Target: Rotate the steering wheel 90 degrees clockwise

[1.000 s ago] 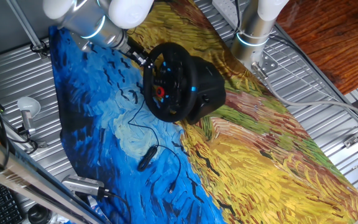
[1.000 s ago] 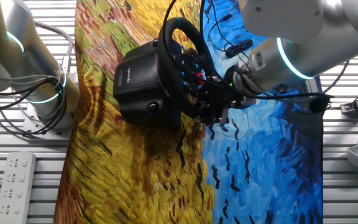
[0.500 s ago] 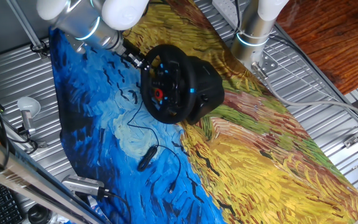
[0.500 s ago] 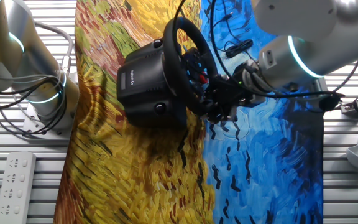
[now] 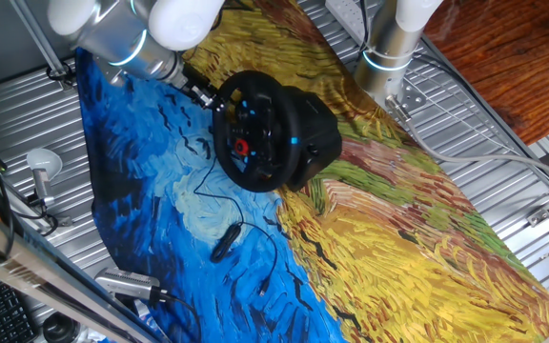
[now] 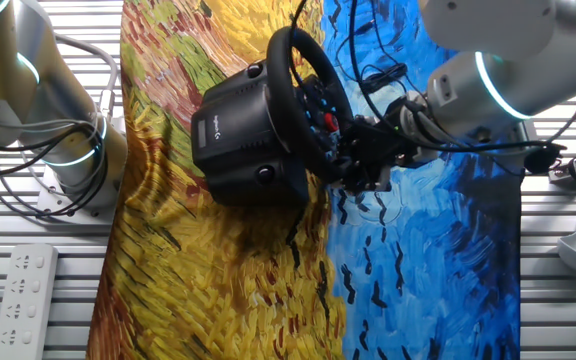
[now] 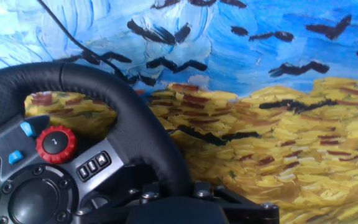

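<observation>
jaws (image 6: 353, 170) clamp the steering wheel (image 5: 255, 129) rim; the hand view shows its red knob (image 7: 56, 144) clearly.

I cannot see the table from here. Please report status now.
End effector at the steering wheel rim, grip state unclear. Wheel upright on its base. Thin black cable lies on the cloth nearby, not blocking.

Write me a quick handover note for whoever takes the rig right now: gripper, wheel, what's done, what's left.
Gripper: at the wheel's rim, seemingly clamped on it; the fingers themselves are hidden, so the grasp is unconfirmed.
Steering wheel: stands on its black base on the painted cloth, with the red knob by the hub.
Done: gripper is on the rim. How far the wheel is turned can't be read from one moment.
Left: finish the clockwise quarter turn, then release and back off.
</observation>
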You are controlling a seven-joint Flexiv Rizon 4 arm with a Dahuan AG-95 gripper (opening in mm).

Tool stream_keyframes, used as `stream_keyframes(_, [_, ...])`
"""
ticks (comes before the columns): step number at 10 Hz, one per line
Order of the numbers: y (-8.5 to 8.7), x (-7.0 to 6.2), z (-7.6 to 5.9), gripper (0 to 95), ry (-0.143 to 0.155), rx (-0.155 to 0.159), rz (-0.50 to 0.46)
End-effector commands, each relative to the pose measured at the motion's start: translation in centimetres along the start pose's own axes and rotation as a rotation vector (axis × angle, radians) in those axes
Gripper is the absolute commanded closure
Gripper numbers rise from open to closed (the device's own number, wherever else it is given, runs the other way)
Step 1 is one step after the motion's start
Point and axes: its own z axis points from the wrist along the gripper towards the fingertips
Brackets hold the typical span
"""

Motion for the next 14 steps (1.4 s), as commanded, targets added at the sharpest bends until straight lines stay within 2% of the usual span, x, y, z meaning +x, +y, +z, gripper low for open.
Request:
stream_keyframes(1, [0.1, -0.2, 0.0, 95.0, -0.007, 0.000, -0.003])
stream_keyframes(3, [0.2, -0.6, -0.4, 95.0, -0.004, 0.000, -0.002])
stream_keyframes(8, [0.2, -0.9, -0.5, 95.0, -0.006, -0.004, -0.006])
stream_keyframes(11, [0.2, -1.0, -0.4, 95.0, -0.029, -0.004, -0.012])
stream_keyframes(14, [0.5, -1.8, -1.5, 95.0, -0.026, -0.003, -0.011])
